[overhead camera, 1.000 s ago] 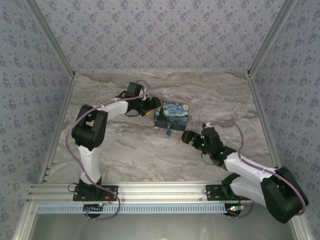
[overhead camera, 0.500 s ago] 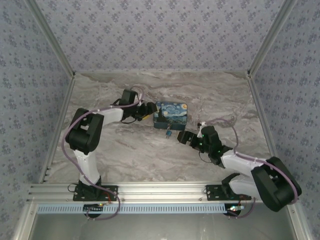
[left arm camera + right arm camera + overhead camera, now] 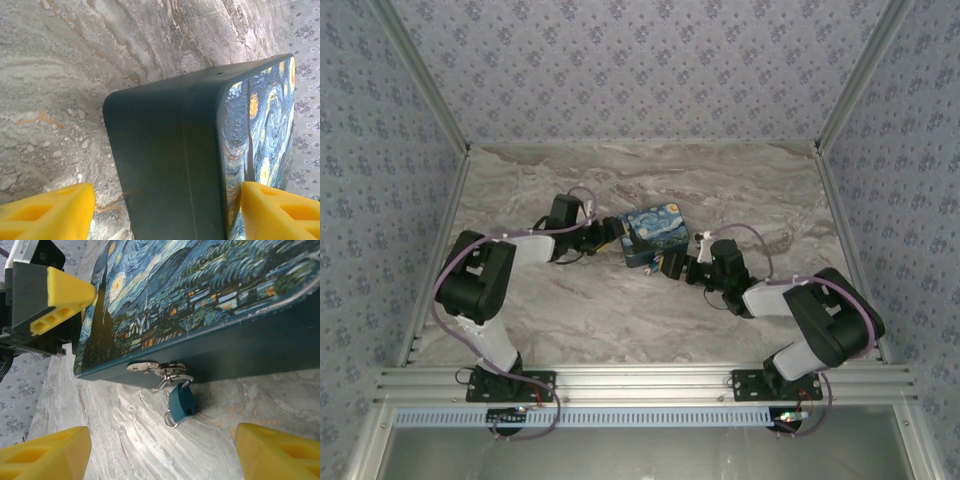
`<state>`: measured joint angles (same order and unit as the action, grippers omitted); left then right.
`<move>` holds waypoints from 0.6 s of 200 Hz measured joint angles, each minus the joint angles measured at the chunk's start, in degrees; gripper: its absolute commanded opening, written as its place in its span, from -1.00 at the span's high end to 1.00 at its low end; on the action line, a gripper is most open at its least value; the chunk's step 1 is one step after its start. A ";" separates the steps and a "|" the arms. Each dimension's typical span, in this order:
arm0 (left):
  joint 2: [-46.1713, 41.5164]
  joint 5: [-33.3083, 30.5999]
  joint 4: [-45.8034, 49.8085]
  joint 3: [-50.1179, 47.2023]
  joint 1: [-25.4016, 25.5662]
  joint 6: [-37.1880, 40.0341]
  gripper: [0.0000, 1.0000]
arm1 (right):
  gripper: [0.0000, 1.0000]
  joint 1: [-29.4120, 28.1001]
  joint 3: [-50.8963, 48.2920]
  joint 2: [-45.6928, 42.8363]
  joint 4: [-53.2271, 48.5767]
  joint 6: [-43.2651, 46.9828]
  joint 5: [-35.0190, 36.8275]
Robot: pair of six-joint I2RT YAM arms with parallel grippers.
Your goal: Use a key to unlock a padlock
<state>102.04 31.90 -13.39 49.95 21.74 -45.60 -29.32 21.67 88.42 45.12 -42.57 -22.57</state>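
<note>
Item: my left claw (image 3: 164, 214), jaws spread wide, one yellow finger (image 3: 45, 215) at each lower corner.
Item: one box (image 3: 165, 150) between them, plain dark teal wall facing me, corners rounded. Its lid (image 3: 260, 115), to the right, is painted with blue and yellow swirls.
Item: grey-veined marble table (image 3: 75, 60), bare between my left finger and the box; whether my right finger touches the lid I cannot tell.
Item: patterned wallpaper (image 3: 305, 30), far right edge.

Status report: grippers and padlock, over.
Left gripper open, straddling painted starry-night box end. Right gripper open, facing small blue silvery-shackled padlock hanging on box latch. Nothing between.
</note>
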 measured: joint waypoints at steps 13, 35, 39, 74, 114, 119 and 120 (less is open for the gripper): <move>-0.28 -0.20 -0.17 -0.31 0.00 -0.33 -0.47 | -0.53 0.00 0.04 2.60 3.50 -0.02 -0.42; -0.39 -0.22 -0.15 -0.42 0.00 -0.57 -0.47 | -0.54 0.00 0.68 6.78 8.26 -0.07 -0.90; -0.39 -0.22 -0.15 -0.42 0.00 -0.57 -0.47 | -0.54 0.00 0.90 7.54 9.01 -0.11 -0.96; -0.44 -0.22 -0.35 -0.63 0.00 -1.01 -0.47 | -0.52 -0.22 2.62 12.33 14.40 -0.68 -1.07; -0.70 -0.76 -0.31 -0.68 -0.02 -1.18 -0.46 | -0.46 -0.76 4.04 16.76 20.26 -1.84 -1.68; -0.72 -0.83 -0.31 -0.68 -0.04 -1.20 -0.46 | -0.44 -0.83 4.15 17.25 20.96 -1.99 -1.79; -0.72 -0.83 -0.31 -0.68 -0.04 -1.22 -0.46 | -0.44 -0.85 4.17 17.38 21.16 -2.01 -1.79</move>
<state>101.32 31.07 -13.69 49.28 21.69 -46.83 -30.17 25.85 105.80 66.28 -44.58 -24.36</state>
